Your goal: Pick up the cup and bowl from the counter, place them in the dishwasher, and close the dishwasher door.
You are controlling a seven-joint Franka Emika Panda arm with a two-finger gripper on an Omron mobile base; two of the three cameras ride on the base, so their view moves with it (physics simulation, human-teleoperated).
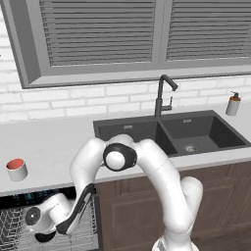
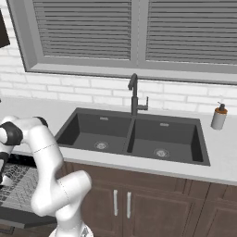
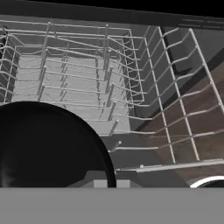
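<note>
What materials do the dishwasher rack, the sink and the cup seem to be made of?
The rack looks like thin grey metal wire: crossed rods and upright tines. The sink looks like dark matte stone composite or coated metal, with no shine; which one is unclear. The cup looks like glazed ceramic or plastic, smooth white outside and red inside.

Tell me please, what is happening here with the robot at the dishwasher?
The robot arm is reaching down into the open dishwasher, with its gripper low over the wire rack. It appears to be holding the black bowl just above the rack, though the fingertips are hidden. The cup stands on the counter, left of the sink. The dishwasher is not closed yet.
</note>
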